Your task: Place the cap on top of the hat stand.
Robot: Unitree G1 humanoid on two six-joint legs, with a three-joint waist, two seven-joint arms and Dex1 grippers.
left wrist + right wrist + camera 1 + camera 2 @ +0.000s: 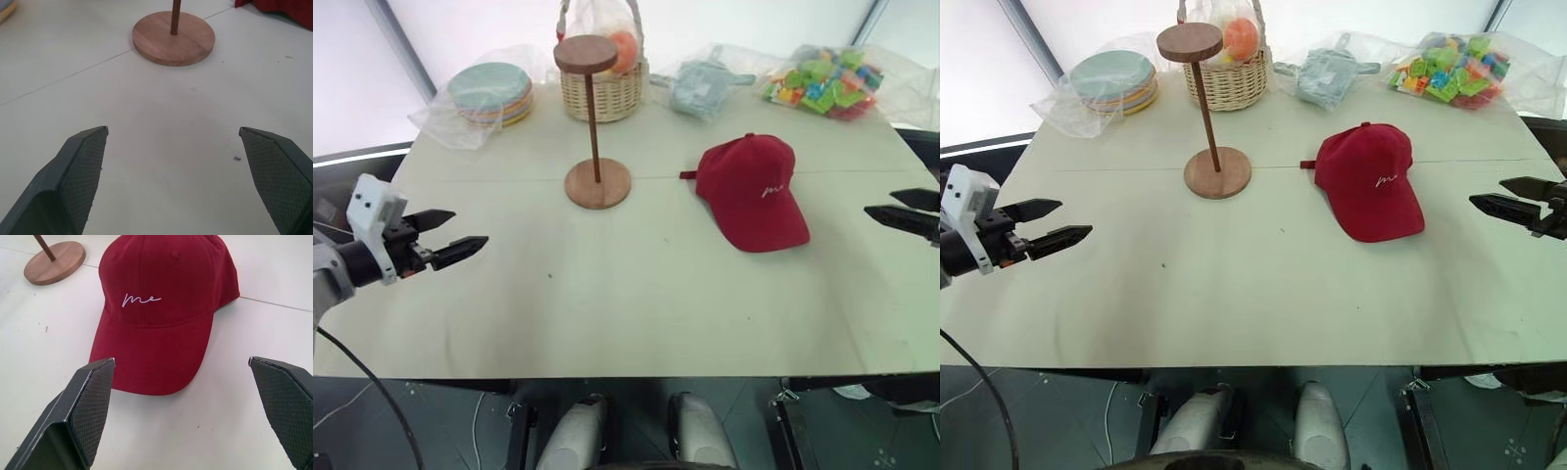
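The dark red cap [750,192] lies flat on the white table [636,294], right of centre, brim toward the near edge, white script on its front [141,299]. The brown wooden hat stand [595,127] stands upright left of the cap, its round disc top bare. My right gripper [897,207] hovers open at the table's right edge, pointing at the cap, nothing between its fingers. Over the left edge, my left gripper [460,232] is open and empty, aimed toward the stand's base [173,38].
Along the far edge stand a wicker basket [603,88] with an orange ball, a pale blue-grey cloth bundle [703,84], a bag of coloured blocks [826,82] and a bagged stack of plates [491,92].
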